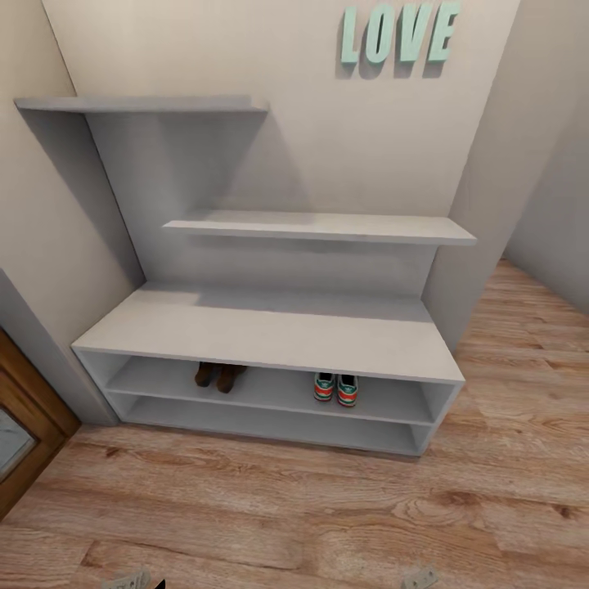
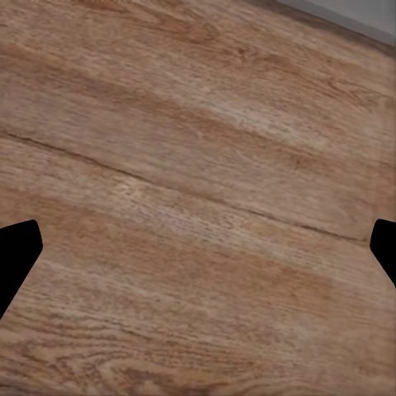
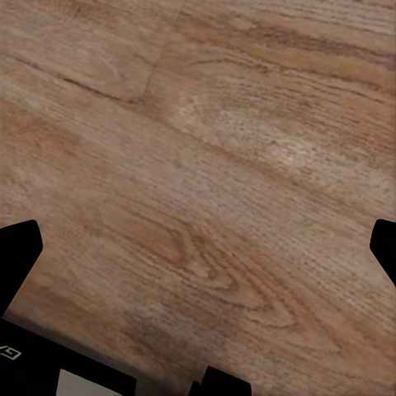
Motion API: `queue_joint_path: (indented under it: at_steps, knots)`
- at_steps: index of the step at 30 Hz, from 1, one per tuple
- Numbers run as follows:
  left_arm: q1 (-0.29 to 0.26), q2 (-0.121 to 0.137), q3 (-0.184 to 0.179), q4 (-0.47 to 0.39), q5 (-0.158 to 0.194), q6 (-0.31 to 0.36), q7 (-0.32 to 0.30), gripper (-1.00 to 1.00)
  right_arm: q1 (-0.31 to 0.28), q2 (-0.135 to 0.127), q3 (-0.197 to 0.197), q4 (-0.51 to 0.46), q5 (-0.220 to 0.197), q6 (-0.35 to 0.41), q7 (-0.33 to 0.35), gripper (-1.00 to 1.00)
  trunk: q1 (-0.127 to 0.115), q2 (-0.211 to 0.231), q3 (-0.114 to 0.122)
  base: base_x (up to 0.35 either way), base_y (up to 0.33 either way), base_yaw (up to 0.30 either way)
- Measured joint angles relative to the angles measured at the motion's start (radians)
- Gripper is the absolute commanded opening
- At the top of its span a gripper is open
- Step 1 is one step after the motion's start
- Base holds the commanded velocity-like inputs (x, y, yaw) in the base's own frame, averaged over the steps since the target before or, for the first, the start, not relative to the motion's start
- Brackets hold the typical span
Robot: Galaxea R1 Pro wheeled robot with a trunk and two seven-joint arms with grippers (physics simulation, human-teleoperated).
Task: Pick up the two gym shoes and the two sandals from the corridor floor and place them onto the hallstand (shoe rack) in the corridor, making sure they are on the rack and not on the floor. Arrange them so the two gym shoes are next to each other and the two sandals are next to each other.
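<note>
Nearest the robot, the corridor floor (image 1: 294,507) runs as bare wood plank up to the hallstand. In the left wrist view the left gripper (image 2: 198,247) hangs over this planking with its jaws spread wide and nothing between them. In the right wrist view the right gripper (image 3: 198,247) is in the same condition: jaws parted, empty, above the floor.

Beyond the floor stands the hallstand (image 1: 270,331). On its upper low shelf the two sandals (image 1: 218,375) sit side by side toward the left, and the two gym shoes (image 1: 336,388) sit side by side toward the right. The pairs are well apart from each other. By judgement, the placement appears complete.

Risks from here:
- The gym shoes sit close to the shelf's front edge. A forward reach or base movement could knock them to the floor.
- Any re-entry under the counter top leaves little clearance and risks striking a pair out of alignment.

Surroundings: a wooden door frame (image 1: 33,425) stands left of the hallstand. Two staggered wall shelves (image 1: 327,227) project above. The mint-green letters (image 1: 398,33) sit highest on the wall.
</note>
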Motion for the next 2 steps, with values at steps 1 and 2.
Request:
queue_joint_path:
  at_steps: [1,2]
  knots:
    - [0.000,0.000,-0.001,0.000,0.000,0.000,0.000,1.00,0.000,0.000,0.000,0.000,0.000,0.000,0.000,1.00,0.000,0.000,0.000,0.000,0.000,0.000]
    - [0.000,0.000,-0.001,0.000,-0.001,0.000,0.000,1.00,0.000,0.000,0.000,0.000,0.000,0.000,0.000,1.00,0.000,0.000,0.000,0.000,0.000,0.000]
